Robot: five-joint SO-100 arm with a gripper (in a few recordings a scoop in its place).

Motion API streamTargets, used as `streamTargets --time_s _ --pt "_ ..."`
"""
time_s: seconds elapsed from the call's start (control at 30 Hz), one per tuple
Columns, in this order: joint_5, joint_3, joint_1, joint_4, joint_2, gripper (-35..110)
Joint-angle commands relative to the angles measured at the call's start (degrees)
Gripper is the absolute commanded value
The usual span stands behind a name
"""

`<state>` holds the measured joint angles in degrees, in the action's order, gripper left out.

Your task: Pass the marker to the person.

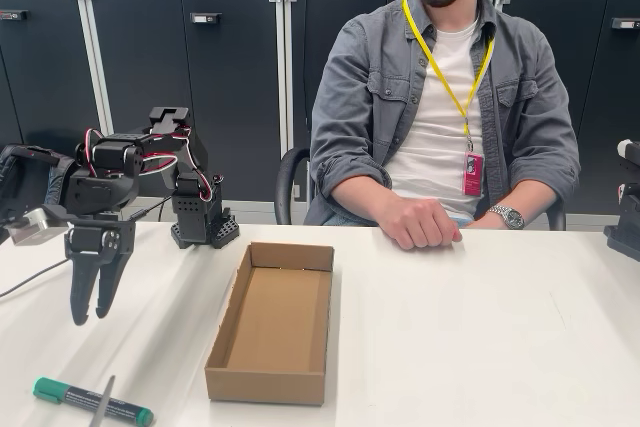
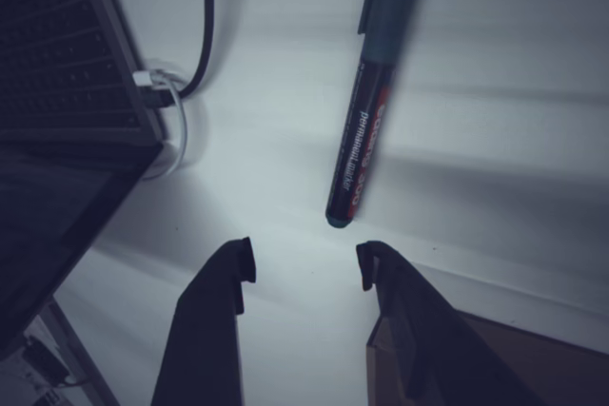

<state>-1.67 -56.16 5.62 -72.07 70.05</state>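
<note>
Marker is seen lying flat on the white table at the near left edge of the fixed view, green cap to the left, with a thin grey stick laid across its barrel. Above it and a little farther back, the gripper is held clear of the tabletop, fingers pointing down and parted — nothing is held between them. An open cardboard box is placed just right of the gripper, near the table's middle. The person is seated at the far side, one hand resting on the table edge, well apart from the marker.

From the wrist view, the marker is shown lying on the pale surface beyond the fingertips, its cap at the far end and its near end just ahead of the gap between the spread fingers — no contact is made. A laptop with a plugged cable is seen at the left, and a corner of the box at the near right.
</note>
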Motion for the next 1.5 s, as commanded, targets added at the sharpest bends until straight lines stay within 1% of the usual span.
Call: streamTargets --time_s 0.0,0.27,0.47,0.77,1.1,1.47 --pt "0.4 4.3 -0.8 -0.8 -1.4 25" --pt "2.0 3.9 -3.9 1.4 -3.1 26" --pt "4.3 1.8 -5.7 -3.6 -2.8 26" --pt "4.9 -0.4 -5.4 -6.9 -3.0 26" --pt "3.3 0.7 -3.1 -10.6 -4.1 27" --pt "-1.7 9.1 0.9 -12.0 -6.3 28"
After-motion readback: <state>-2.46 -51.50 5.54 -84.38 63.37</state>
